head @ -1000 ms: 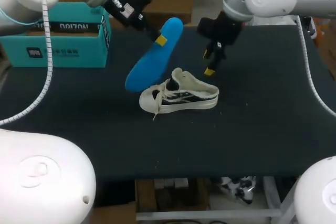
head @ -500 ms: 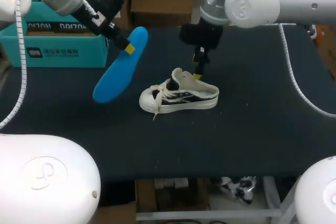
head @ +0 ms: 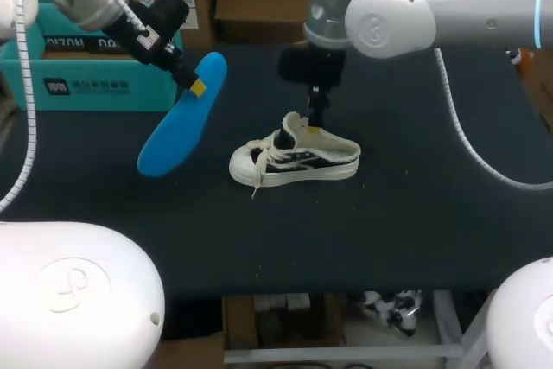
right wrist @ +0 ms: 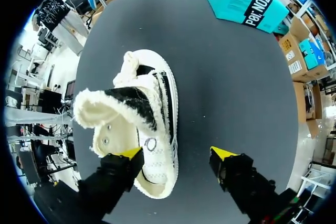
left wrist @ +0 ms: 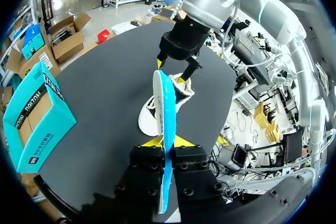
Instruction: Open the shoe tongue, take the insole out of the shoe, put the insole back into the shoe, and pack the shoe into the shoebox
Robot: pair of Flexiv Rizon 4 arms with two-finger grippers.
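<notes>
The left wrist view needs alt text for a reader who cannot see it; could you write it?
The left gripper is shut on a blue insole, held edge-on. Ahead, a white shoe stands on the black table under the open right gripper; a teal shoebox stands to the side.

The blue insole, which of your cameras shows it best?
The head view: the insole shows its whole flat outline there, clamped near one end by the left arm's jaws. The left wrist view shows it edge-on, a thin strip. The right wrist view catches only a blue sliver beyond the shoe.
</notes>
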